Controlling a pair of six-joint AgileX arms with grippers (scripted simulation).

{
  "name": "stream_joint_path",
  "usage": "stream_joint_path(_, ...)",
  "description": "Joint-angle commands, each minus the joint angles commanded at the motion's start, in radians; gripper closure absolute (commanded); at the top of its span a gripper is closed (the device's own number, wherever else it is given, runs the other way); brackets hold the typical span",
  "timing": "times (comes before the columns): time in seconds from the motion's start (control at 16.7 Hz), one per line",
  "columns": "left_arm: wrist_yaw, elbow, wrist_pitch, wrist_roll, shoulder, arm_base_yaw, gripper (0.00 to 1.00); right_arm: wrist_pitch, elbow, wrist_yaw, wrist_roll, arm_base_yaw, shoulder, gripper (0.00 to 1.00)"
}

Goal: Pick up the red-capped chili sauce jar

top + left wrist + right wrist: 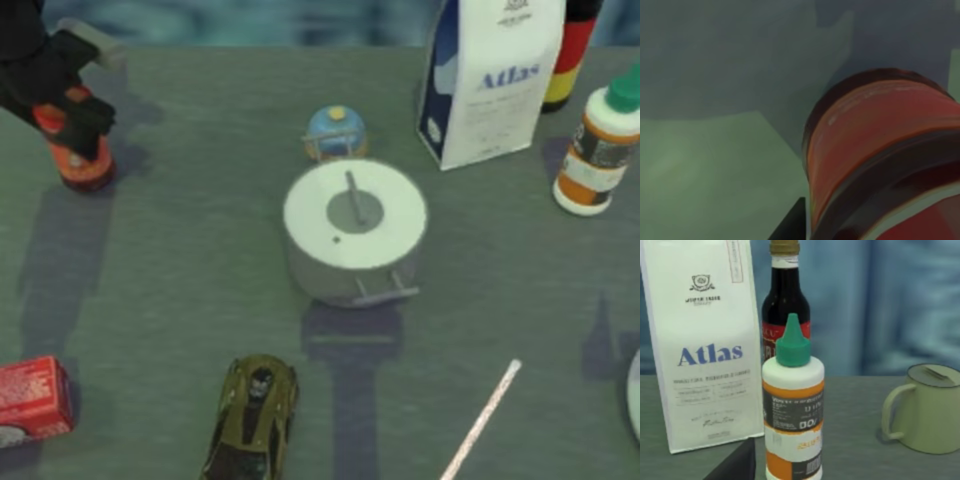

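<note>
The red-capped chili sauce jar (pixel 85 168) is at the table's far left in the top view, a dark jar with a red-orange label. My left gripper (pixel 70 125) comes down over its cap end and is shut on it, black fingers on either side. In the left wrist view the jar (pixel 880 150) fills the right half, with its label and dark band close up, and one dark fingertip (pixel 790 226) lies against its side. My right gripper does not show in the top view; its wrist camera faces the back right of the table.
A lidded cooking pot (pixel 355 230) stands mid-table with a small blue object (pixel 335 132) behind it. At the back right are the Atlas bag (pixel 490 75), a dark bottle (pixel 572 50) and a green-capped white bottle (pixel 600 150). Front: red box (pixel 32 400), toy car (pixel 250 415), white stick (pixel 483 420). A pale mug (pixel 927 407) is nearby.
</note>
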Motion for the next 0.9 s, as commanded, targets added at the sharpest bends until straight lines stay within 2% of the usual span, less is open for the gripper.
stream_joint_path(0.54,0.0,-0.015,0.0,0.002,-0.015,0.004,1.0,0.0,0.0,0.0,0.0,0.0,0.0,0.0)
stream_joint_path(0.9,-0.001,-0.271,-0.008,0.0,-0.29,0.02,1.0,0.0,0.0,0.0,0.0,0.0,0.0,0.0)
